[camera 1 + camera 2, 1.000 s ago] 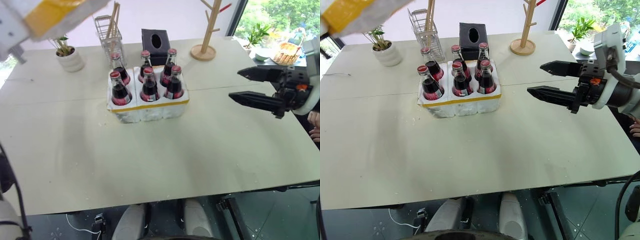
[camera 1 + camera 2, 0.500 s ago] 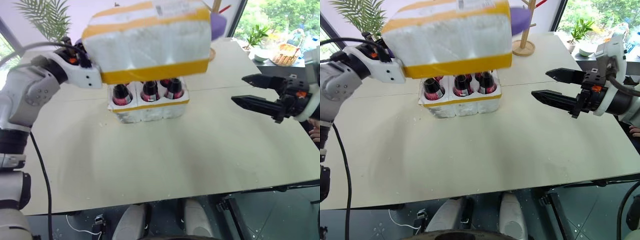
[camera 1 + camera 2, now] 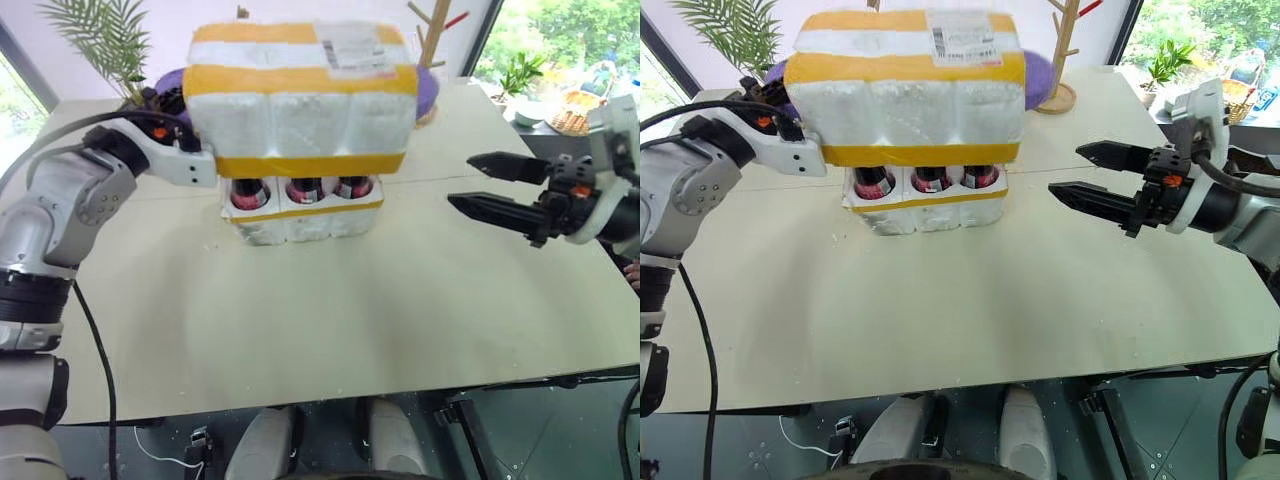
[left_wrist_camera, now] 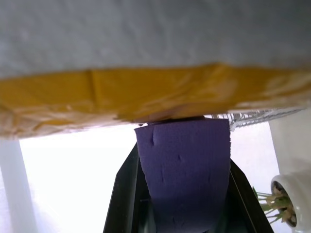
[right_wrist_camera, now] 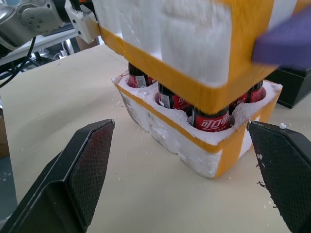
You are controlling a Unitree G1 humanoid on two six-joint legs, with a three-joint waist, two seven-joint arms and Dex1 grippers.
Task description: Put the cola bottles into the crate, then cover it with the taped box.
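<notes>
The taped box (image 3: pixel 300 120), white foam with yellow bands and a shipping label (image 3: pixel 350 45), hangs level over the crate (image 3: pixel 300 215). It hides the tops of the cola bottles (image 3: pixel 304 190), whose red labels show in the gap above the crate's rim. At the box's left end my left gripper (image 3: pixel 780 92) is shut on a purple foam tab (image 4: pixel 182 160) fixed to the box. A second purple tab (image 3: pixel 1038 75) sticks out of the right end. To the right of the crate, my right gripper (image 3: pixel 1066 169) is open and level, pointing at the crate, apart from it.
The crate stands on a pale table (image 3: pixel 300 320) with bare room in front and to the right. Behind the box are a wooden stand (image 3: pixel 432 40) and a leafy plant (image 3: pixel 100 35). A basket (image 3: pixel 575 110) sits beyond the table's right edge.
The left arm has swung the taped box in from the upper left, rolled it level and lowered it over the bottles. The right gripper has stayed open in about the same place.
</notes>
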